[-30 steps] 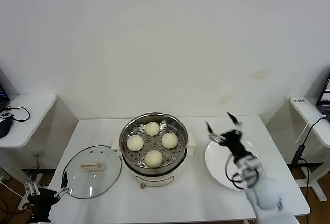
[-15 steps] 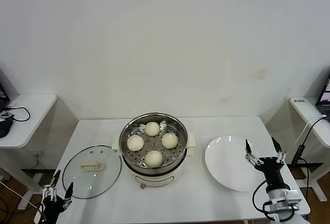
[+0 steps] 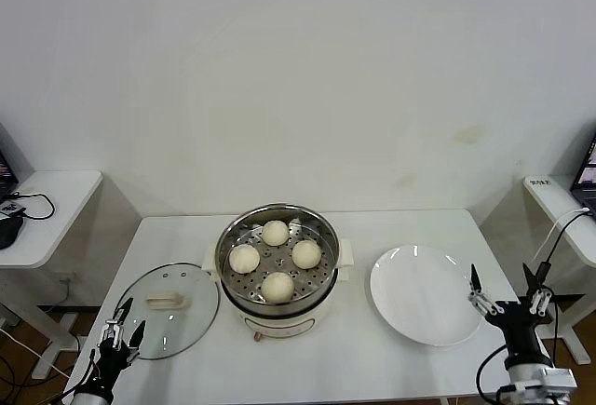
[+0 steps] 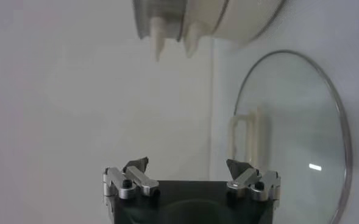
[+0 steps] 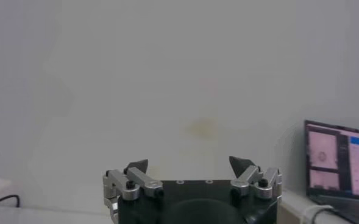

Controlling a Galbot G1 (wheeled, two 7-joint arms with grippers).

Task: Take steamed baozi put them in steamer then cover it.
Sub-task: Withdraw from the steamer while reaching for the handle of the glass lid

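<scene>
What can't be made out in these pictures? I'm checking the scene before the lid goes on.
- Steamer base: head view, mostly hidden below the pot; left wrist view cuts it off at the edge.
- Steamed baozi: undersides hidden against the tray.
- Cover: left wrist view cuts off part of its rim.
- Right pincer: its wrist view faces the wall, so little table shows.
- Left pincer: arm cut off by the head view's edge.

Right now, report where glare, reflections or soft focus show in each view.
Head view: evenly lit; bright glints on the plate rim and the glass cover, and the steamer wall shines. Left wrist view: a small highlight on the cover, the steamer base looks soft, the open left gripper is sharp. Right wrist view: the wall stain and laptop screen are blurred behind the open right gripper.
</scene>
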